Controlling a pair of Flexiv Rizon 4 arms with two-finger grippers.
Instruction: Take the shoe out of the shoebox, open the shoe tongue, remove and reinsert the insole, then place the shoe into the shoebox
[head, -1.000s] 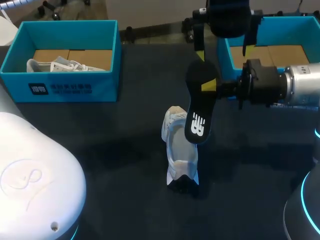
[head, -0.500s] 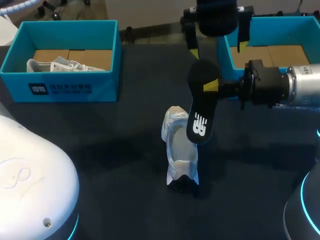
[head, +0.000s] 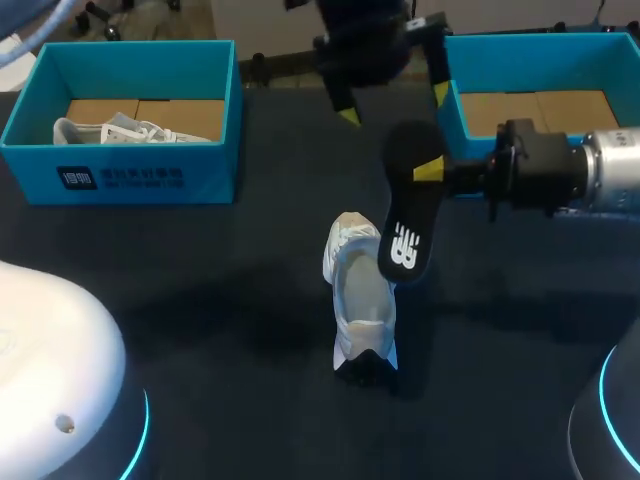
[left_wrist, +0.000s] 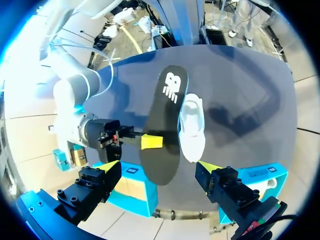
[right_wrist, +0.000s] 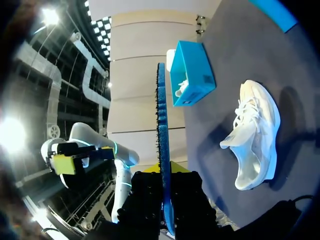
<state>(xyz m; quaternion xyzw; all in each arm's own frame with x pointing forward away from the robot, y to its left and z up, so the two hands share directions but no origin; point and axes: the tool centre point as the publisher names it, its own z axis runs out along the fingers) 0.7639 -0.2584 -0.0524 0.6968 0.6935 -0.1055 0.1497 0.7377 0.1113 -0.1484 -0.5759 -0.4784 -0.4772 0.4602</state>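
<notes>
— Whereabouts of the white mesh lace-up shoe (head: 360, 300)?

— Out on the dark bench (head: 200, 300), roughly in the middle, lengthwise toward the near edge. Between the left turquoise cardboard shoebox (head: 130, 170) and the right turquoise cardboard shoebox (head: 560, 62), inside neither.

— And the black foam insole (head: 410, 215) with the white logo?

— Outside the shoe, up in the air. Held roughly flat, logo end toward the near edge, close beside the shoe's far end. Cannot tell from above whether touching; in the right wrist view, seen edge-on with open bench between insole and shoe.

— State of the right gripper (head: 428, 170)?

— Closed narrow on the insole's far half, a yellow tip pressed to each face. Reaches in from the right side, level with the near wall of the right shoebox.

— And the left gripper (head: 395, 106)?

— Spread wide, holding nothing. Hangs above the far side of the bench, in the gap between the two shoeboxes and over the insole's far end. In the left wrist view, insole and shoe both ahead of the open fingers, touched by neither.

— Anything in the boxes?

— A second white shoe (head: 115, 130) in the left shoebox, lying on the brown cardboard floor against the near wall. Only brown cardboard visible in the right shoebox.
</notes>
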